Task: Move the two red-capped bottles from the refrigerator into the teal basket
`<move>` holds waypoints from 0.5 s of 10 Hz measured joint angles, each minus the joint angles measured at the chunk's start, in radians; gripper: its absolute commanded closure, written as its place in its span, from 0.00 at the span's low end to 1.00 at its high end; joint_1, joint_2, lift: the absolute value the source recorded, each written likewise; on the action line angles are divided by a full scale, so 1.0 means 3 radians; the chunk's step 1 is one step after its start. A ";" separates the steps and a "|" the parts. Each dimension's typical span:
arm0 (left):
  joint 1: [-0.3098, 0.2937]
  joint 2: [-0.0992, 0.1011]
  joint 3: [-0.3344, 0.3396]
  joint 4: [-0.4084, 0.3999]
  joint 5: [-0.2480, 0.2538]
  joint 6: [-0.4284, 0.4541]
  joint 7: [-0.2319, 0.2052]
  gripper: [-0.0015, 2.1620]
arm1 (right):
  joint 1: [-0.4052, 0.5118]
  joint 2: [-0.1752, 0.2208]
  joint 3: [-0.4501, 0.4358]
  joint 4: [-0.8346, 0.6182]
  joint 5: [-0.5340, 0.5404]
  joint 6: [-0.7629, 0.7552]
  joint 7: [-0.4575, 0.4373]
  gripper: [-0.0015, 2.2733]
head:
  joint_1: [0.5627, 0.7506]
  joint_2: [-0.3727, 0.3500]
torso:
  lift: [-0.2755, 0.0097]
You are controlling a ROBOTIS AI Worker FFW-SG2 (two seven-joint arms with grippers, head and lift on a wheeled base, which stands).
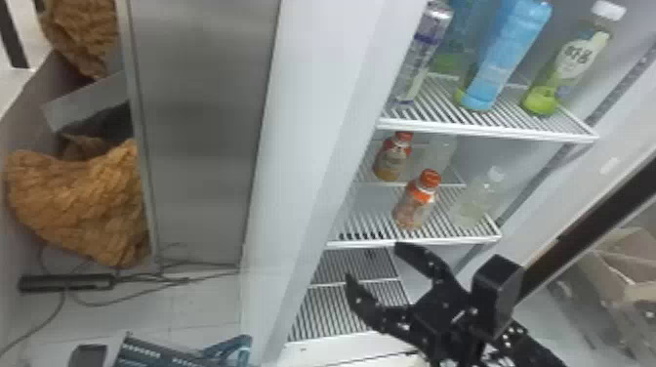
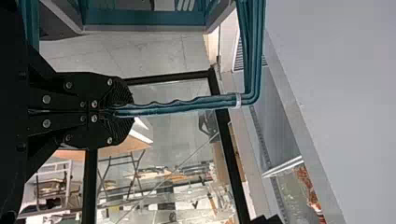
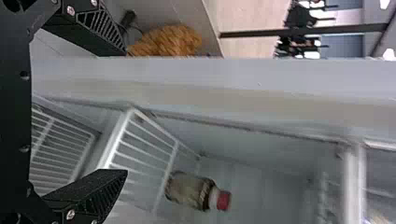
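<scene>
Two red-capped bottles (image 1: 412, 210) stand on the wire shelf (image 1: 371, 242), one near its front edge, the other bottle (image 1: 389, 160) farther back; the nearer wears an orange label (image 1: 421, 193). The right gripper (image 1: 372, 261) gapes wide and empty, probably to fit round it. The left gripper (image 2: 125, 111) is clamped on the teal basket's handle (image 2: 187, 105), presumably keeping it close.

Glossy plastic red-capped bottles (image 1: 416, 209), smooth teal plastic basket (image 2: 144, 17), dull metal panel (image 1: 200, 127), rough fibrous brown bundle (image 1: 80, 195)
</scene>
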 measured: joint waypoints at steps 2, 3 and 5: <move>0.0002 -0.0003 -0.0006 0.0011 -0.0002 -0.0007 0.0000 0.54 | -0.0054 0.0082 -0.0038 0.0168 -0.0039 -0.0401 -0.0250 0.05 | 0.70 0.03 | 0.18; -0.0002 -0.0003 -0.0017 0.0020 -0.0002 -0.0020 0.0000 0.54 | -0.0137 0.0093 0.0002 0.0324 -0.0084 -0.0566 -0.0314 0.05 | 0.70 0.03 | 0.18; -0.0015 0.0000 -0.0043 0.0037 0.0007 -0.0042 0.0000 0.54 | -0.0406 0.0094 0.0103 0.0774 -0.0152 -0.0853 -0.0447 0.05 | 0.70 0.03 | 0.18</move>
